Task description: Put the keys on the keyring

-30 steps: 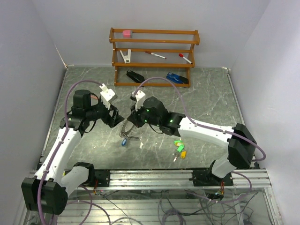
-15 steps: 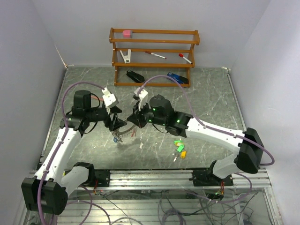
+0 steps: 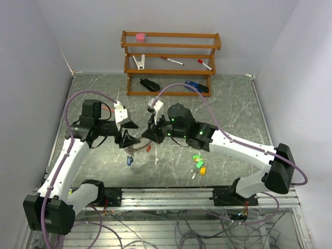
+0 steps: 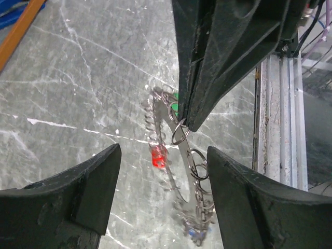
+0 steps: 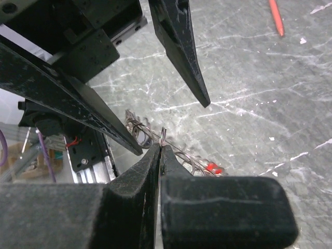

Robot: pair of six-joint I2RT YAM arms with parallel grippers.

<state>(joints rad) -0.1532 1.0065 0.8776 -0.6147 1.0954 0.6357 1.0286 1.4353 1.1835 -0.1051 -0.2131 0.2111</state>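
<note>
From above, I am bending my left arm in from the left side, with my left gripper (image 3: 128,139) pointing toward the middle of the marbled table (image 3: 228,114). My right arm is reaching in a long line from the right, so my right gripper (image 3: 149,136) is almost nose to nose with the left one. The keyring (image 3: 138,149) is sitting between the two tips, with a blue tag (image 3: 129,161) dangling off it. The loose keys (image 3: 198,164), green and yellow, are lying well apart to the right.

Through the left wrist camera, I am holding my left fingers (image 4: 78,192) spread wide and gripping nothing. They are flanking the keyring (image 4: 179,174) and its red tag (image 4: 159,155). My right gripper (image 4: 189,124) is angling in from the top, clamped on one of the keyring's small loops.

Through the right wrist camera, I am pressing my right gripper (image 5: 160,151) fully together on that loop. The keyring (image 5: 181,155) is stretching out beyond the tips. My left gripper (image 5: 171,128) is straddling it, jaws wide apart.
</note>
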